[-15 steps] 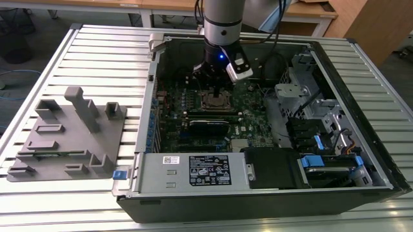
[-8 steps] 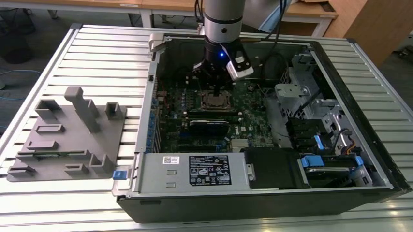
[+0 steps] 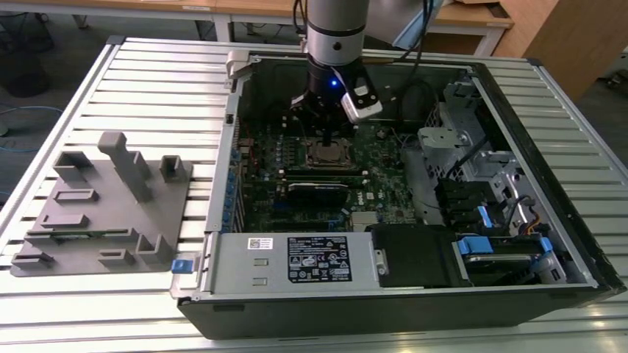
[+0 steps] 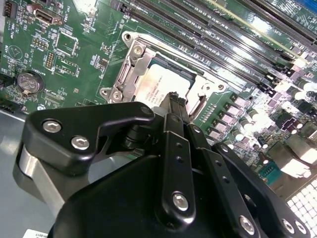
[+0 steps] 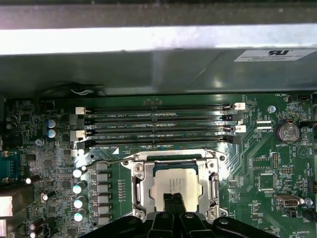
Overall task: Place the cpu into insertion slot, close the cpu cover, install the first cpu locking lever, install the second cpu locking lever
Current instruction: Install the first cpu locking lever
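Inside the cpu cover (image 5: pixel 140 188) — flat, silvery square cpu (image 5: pixel 173 184)

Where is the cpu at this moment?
In the first wrist view, the cpu sits in the insertion slot, framed by the cpu cover, beside the long memory slots, with the gripper over it.

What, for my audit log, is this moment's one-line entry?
cpu: in insertion slot | cpu cover: down over it | gripper: shut, tips at cpu
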Action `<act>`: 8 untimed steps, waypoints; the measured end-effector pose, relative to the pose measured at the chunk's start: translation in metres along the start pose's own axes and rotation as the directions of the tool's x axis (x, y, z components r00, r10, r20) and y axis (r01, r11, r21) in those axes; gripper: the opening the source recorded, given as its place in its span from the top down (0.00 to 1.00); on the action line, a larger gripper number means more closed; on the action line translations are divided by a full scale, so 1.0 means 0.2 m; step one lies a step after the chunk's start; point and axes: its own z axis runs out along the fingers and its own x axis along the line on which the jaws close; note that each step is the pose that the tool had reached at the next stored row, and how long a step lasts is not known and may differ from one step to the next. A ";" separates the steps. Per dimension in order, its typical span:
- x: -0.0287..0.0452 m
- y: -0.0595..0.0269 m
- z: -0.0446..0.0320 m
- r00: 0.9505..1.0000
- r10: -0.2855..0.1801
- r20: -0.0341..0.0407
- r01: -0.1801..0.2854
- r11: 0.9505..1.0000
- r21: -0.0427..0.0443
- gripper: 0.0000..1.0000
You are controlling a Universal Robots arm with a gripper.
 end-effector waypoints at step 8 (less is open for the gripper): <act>0.000 0.000 -0.013 1.000 0.000 0.000 0.000 1.000 0.000 0.89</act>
